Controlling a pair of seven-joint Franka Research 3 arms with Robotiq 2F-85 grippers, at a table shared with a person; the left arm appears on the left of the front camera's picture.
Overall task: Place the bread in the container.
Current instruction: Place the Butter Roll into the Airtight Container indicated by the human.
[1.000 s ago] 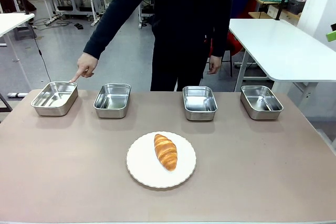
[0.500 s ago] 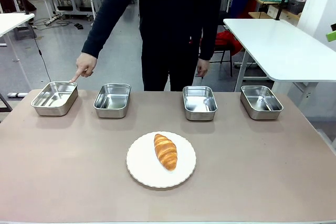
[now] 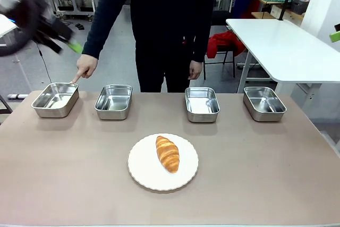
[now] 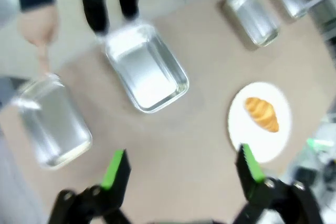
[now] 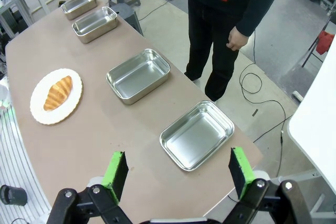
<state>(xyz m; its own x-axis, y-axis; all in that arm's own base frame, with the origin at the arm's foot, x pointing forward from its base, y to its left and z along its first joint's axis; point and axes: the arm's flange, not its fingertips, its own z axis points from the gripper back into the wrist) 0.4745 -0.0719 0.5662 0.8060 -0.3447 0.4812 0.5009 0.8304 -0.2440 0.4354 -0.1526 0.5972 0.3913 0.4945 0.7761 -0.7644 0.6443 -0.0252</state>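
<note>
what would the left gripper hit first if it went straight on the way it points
Likely bare table, just short of the steel pan beside the pointed-at pan; the view is blurred, so the left gripper might meet that steel pan's rim.

Golden-brown ridged bread [image 3: 167, 153] on a white plate [image 3: 142, 173]; shiny silver container [image 3: 53, 111], upper left; tan bench [image 3: 265, 174]; left end effector [image 4: 181, 161] and right end effector [image 5: 177, 163] black with green pads [image 5: 116, 169].

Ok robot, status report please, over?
Left gripper, right gripper open, empty. Croissant on plate. Person's hand points at leftmost pan.
</note>
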